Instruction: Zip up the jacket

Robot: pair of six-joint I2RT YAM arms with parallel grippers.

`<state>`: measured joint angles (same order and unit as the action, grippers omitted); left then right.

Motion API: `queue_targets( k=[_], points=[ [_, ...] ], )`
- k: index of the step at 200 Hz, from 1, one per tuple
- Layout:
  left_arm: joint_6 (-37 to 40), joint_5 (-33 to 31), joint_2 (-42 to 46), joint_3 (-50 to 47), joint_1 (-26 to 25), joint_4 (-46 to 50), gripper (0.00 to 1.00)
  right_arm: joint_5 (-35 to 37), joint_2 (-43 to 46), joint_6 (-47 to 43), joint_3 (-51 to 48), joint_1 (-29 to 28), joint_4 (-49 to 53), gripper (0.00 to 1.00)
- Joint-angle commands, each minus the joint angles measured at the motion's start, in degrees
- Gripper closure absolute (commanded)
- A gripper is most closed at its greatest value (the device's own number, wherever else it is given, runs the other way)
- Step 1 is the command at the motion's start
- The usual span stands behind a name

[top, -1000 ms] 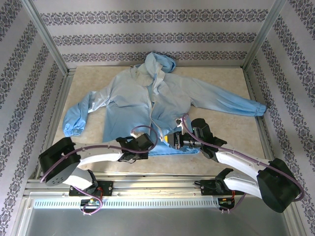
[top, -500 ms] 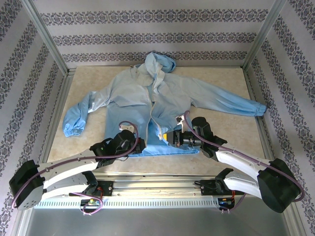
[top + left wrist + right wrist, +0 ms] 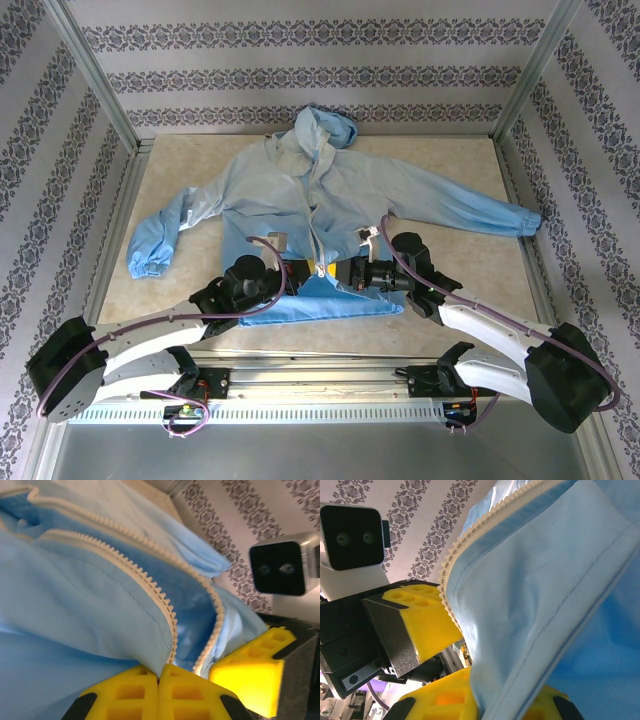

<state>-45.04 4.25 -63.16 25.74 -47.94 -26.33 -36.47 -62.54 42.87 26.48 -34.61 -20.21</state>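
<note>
Jacket (image 3: 300, 200) flat on table (image 3: 470, 270), hood at far side. Within the last second the left arm rose from the hem toward the right gripper. Left gripper (image 3: 159, 680) is clamped on one zipper (image 3: 150, 587) edge and right gripper (image 3: 475, 695) on the other, the two nearly touching. Zipper halves apart at the hem. Judgement: lining up the bottom ends; zipping not begun.

Light-blue hooded jacket (image 3: 270, 200) lies face-up, sleeves spread, whitish zipper (image 3: 150, 587) open.
</note>
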Motion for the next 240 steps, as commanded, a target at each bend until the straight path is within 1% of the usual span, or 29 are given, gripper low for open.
queue_targets(
  k=[1,23,42,65,113,165,240],
  points=[
    [3.2,0.4,0.8,-1.5,0.8,-10.0,1.0,-1.0,1.6,1.5,0.5,0.3,-2.5,1.0],
    [3.4,0.4,1.3,-3.4,1.0,-13.4,1.0,-1.1,1.6,2.7,0.3,0.3,-2.6,1.0],
    [2.8,0.2,1.4,-5.4,1.0,-17.0,1.0,-2.8,0.3,4.5,0.8,0.4,-3.4,1.0],
    [2.0,-0.2,1.3,-7.6,1.0,-22.5,1.0,-4.8,-1.6,6.6,1.0,0.4,-6.8,1.0],
    [1.3,-0.9,0.9,-8.5,1.0,-26.6,1.0,-4.8,-2.1,6.4,0.9,0.4,-8.5,1.0],
    [-0.2,-0.7,0.3,-8.8,1.1,-28.8,1.0,-4.7,-2.1,6.8,0.4,0.3,-10.6,1.0],
    [-4.5,-1.2,0.8,-9.7,2.6,-27.6,1.0,-4.9,-1.7,6.9,-0.5,0.2,-12.1,1.0]
  ],
)
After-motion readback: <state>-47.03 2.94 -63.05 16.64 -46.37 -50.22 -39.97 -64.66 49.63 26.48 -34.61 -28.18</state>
